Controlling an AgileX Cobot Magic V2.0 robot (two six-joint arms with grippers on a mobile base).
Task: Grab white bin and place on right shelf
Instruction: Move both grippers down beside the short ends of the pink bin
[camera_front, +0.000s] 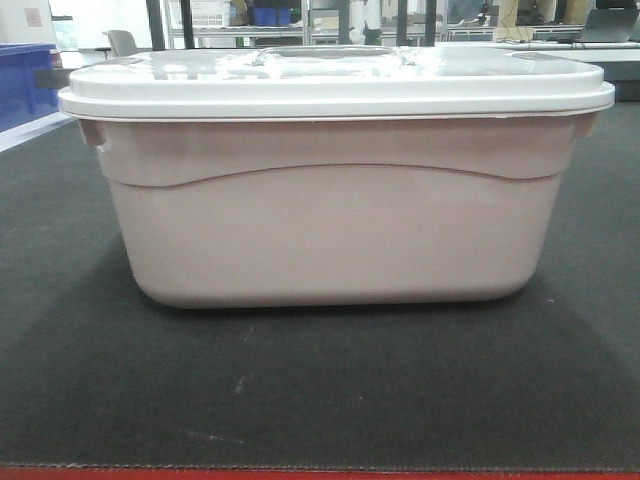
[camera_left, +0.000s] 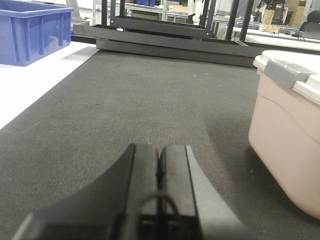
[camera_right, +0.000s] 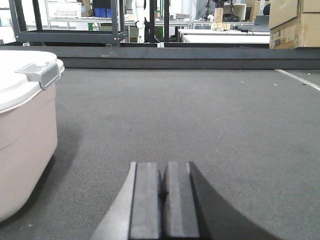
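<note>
The white bin (camera_front: 335, 225), a pale pinkish tote with a white lid, fills the front view, standing on a dark mat (camera_front: 320, 390). Its left end with a grey latch appears at the right of the left wrist view (camera_left: 287, 140), and its right end at the left of the right wrist view (camera_right: 25, 125). My left gripper (camera_left: 161, 150) is shut and empty, low over the mat, left of the bin. My right gripper (camera_right: 164, 167) is likewise shut and empty, right of the bin. Neither touches the bin. The right shelf is out of view.
A blue plastic bin (camera_left: 30, 30) stands on a white surface at the far left. Dark frames and low black rails (camera_left: 170, 42) cross the far end of the mat. Cardboard boxes (camera_right: 295, 22) are stacked at the far right. A red edge (camera_front: 320, 474) borders the mat's front.
</note>
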